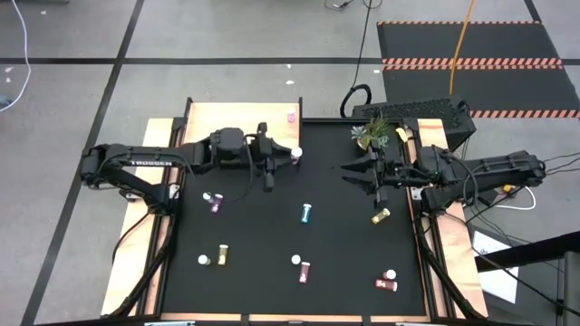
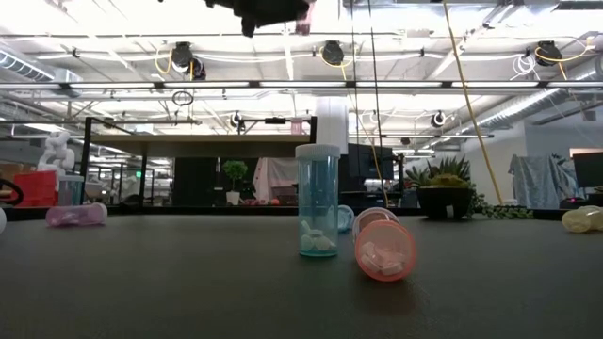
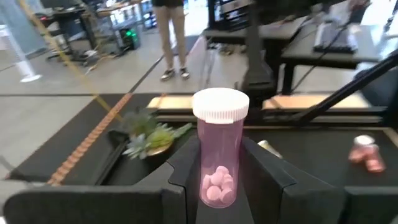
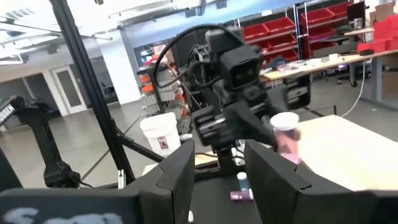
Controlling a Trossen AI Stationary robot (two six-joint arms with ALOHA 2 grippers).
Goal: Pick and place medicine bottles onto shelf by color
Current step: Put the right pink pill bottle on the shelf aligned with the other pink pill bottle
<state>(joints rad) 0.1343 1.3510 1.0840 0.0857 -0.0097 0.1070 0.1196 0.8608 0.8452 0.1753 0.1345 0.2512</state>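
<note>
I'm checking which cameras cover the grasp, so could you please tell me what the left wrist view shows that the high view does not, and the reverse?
Only the left wrist view shows the pills inside the pink bottle clamped upright between the left tool's fingers, plus a person's legs beyond the table.

Only the high view shows the whole black mat, the loose bottles lying on it, one pink bottle already on the pale shelf, and the right tool empty over the mat.

Both show the held pink bottle, the small potted plant and a red bottle.
</note>
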